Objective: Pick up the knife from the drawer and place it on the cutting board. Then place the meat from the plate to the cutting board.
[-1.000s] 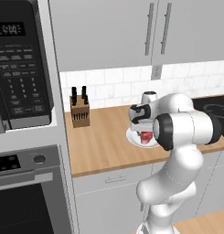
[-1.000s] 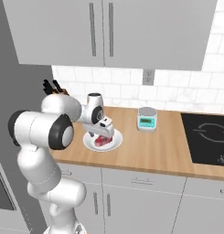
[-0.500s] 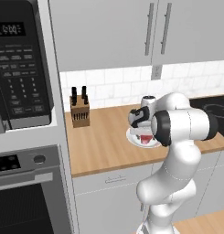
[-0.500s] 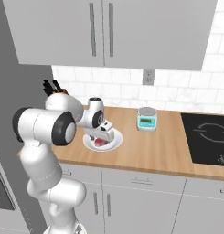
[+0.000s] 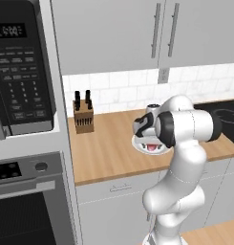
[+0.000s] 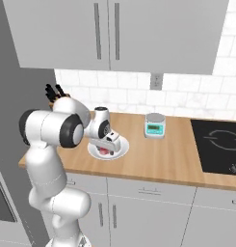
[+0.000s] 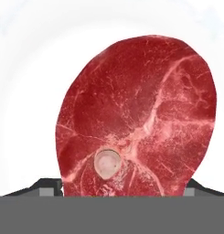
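The meat [image 7: 136, 119], a red slab with pale streaks and a small round bone, lies on the white plate [image 7: 31, 68] on the wooden counter. My gripper [image 7: 120, 189] hangs straight down, close over it, and is open. Its two fingertips [image 7: 48, 186] stand wide apart, one at each side of the slab's near end. From the base, the plate [image 5: 135, 142] and the meat [image 5: 151, 148] sit under the hand [image 5: 148, 139]. The right base view has the plate [image 6: 121, 148] and a bit of meat [image 6: 105, 152] beneath the gripper [image 6: 109, 144]. The knife, the drawer and the cutting board are out of view.
A tan knife block [image 5: 83, 116] with black handles stands at the back left of the counter. A small kitchen scale [image 6: 154, 125] sits right of the plate, and beyond it the black cooktop [image 6: 218, 144]. Microwave [image 5: 20, 72] and oven fill the left.
The hand has sunk a little closer to the plate and the elbow has edged slightly left. The plate and the meat lie where they were.
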